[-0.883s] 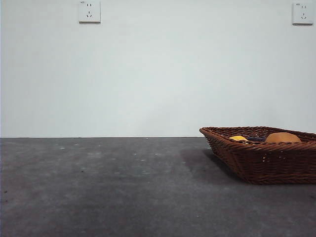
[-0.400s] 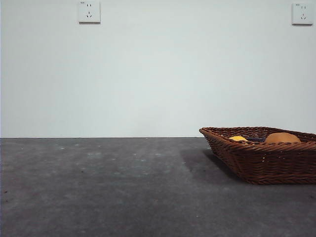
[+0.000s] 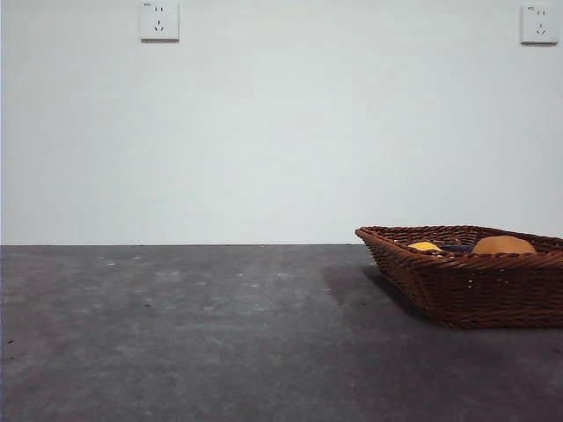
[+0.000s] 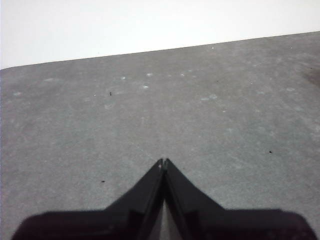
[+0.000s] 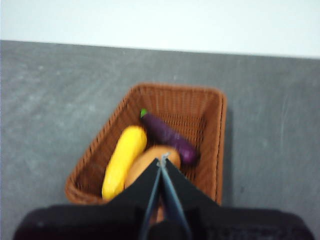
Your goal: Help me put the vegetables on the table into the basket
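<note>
Brown wicker, the basket (image 5: 210, 125) on the table (image 3: 176, 325) holds the corn cob (image 5: 122, 160), tuber (image 5: 145, 162) and eggplant (image 5: 170, 135) side by side. The right gripper (image 5: 162, 161) hangs on the near side of it with jaws pressed together, empty. The left gripper (image 4: 163, 162), jaws also together, hangs over bare table.

Woven wicker basket (image 5: 207, 117) (brown, ribbed) on a rough, matt, speckled table (image 3: 193, 334).

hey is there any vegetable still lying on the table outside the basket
No, the corn cob, the tuber and the eggplant all lie inside the basket, and the table around it shows none.
</note>
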Robot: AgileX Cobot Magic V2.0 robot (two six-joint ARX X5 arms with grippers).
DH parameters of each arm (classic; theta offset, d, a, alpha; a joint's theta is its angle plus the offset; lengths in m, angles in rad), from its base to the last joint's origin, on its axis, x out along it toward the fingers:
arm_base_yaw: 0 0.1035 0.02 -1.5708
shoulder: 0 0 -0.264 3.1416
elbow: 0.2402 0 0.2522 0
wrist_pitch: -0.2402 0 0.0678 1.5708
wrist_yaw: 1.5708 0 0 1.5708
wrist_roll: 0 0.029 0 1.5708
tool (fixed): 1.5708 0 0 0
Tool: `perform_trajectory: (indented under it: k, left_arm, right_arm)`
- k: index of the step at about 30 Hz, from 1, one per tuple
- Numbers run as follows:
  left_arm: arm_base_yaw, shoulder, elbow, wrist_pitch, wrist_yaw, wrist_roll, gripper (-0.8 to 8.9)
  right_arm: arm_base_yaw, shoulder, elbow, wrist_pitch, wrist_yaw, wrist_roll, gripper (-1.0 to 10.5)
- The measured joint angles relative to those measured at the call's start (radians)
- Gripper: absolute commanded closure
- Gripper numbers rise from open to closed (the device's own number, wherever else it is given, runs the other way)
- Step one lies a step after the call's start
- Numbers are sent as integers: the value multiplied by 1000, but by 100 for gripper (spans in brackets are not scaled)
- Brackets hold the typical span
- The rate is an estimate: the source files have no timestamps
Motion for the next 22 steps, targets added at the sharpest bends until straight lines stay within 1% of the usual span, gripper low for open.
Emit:
perform_trajectory:
  k: [5,12,16,22]
  left_arm:
    - [0,0,0,0,0,0,817]
    - [0,0,0,0,0,0,817]
    - [0,2,0,4,0,0,817]
    - [0,9,0,5,0,0,817]
  right_arm:
    - [0,-100,-167,35,11,39,945]
    - [0,-216,-323,49,15,49,946]
    - [0,-231,-338,70,30,49,945]
    - [0,-231,-338,55,34,49,945]
